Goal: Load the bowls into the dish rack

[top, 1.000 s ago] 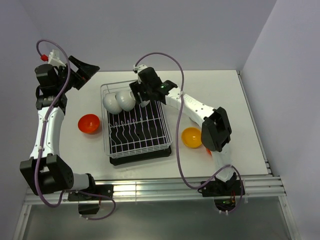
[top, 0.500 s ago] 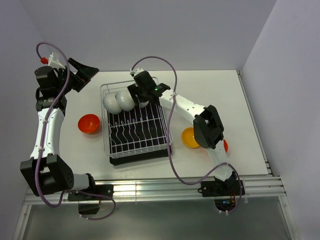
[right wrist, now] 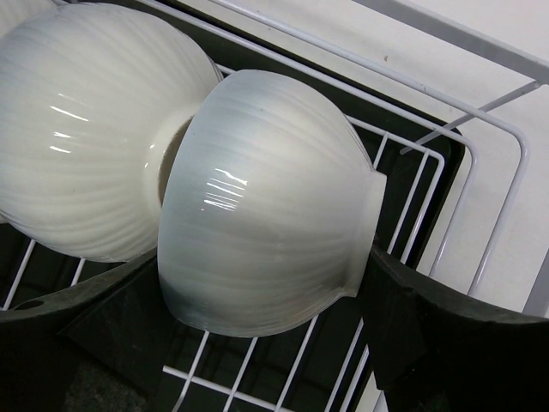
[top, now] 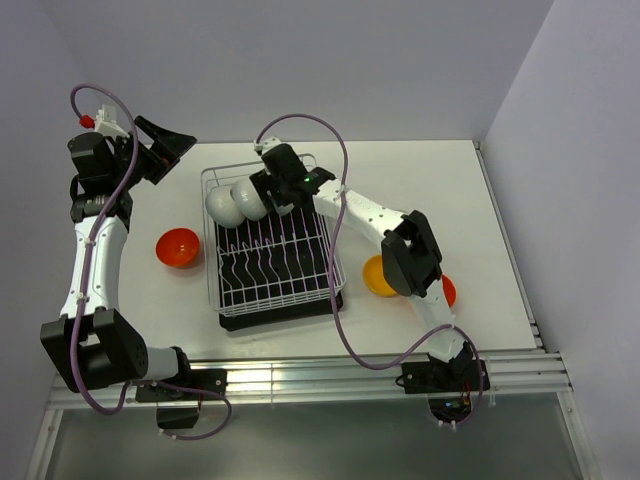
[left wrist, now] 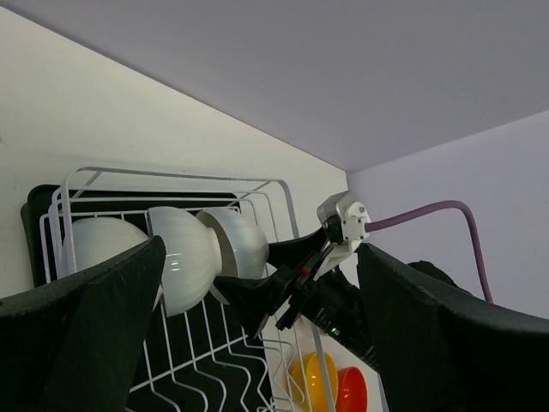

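From above, the right gripper (top: 262,192) grips a white bowl (top: 249,199) in the far-right part of the dish rack (top: 331,262). The left gripper (top: 176,150) hangs raised, well apart from it. In the left wrist view, the left gripper's jaws are spread wide, and in the right wrist view, the white bowl (right wrist: 266,206) sits clamped between the fingers (right wrist: 429,339), touching a second white bowl (right wrist: 86,129).
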